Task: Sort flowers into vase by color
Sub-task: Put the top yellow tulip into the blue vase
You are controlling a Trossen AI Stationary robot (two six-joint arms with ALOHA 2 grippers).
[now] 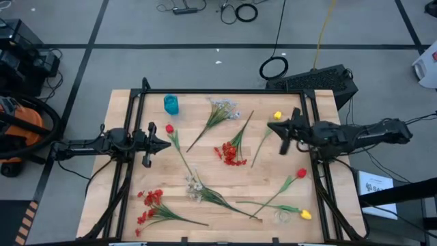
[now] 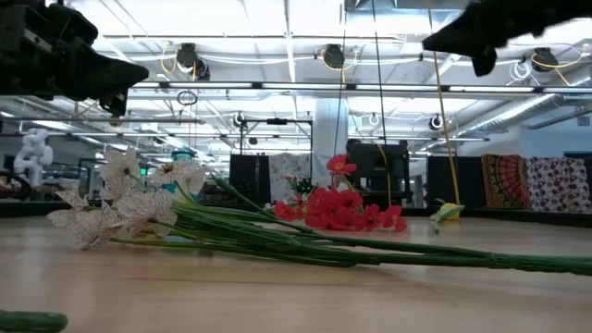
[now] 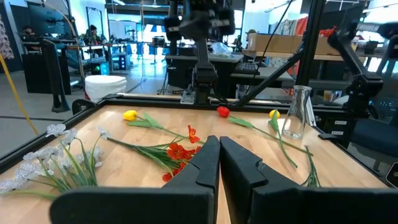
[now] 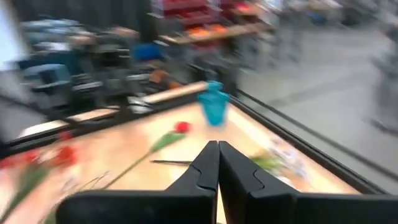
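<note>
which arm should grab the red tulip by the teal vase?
Left, probably. The left hand, shut and empty, hovers beside the red tulip, near the small teal translucent vase. The right hand sits across the table.

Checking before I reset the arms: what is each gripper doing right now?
Left gripper: shut, holding nothing.
Right gripper: shut, holding nothing.

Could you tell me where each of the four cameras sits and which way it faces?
High view: overhead, straight down on the table; both arms show, left pincer, right pincer.
Low view: at tabletop height, looking level across the flowers; arms overhead.
Left wrist view: behind the shut left pincer, facing the right arm.
Right wrist view: behind the shut right pincer, facing the teal vase.
The vase also shows overhead.
</note>
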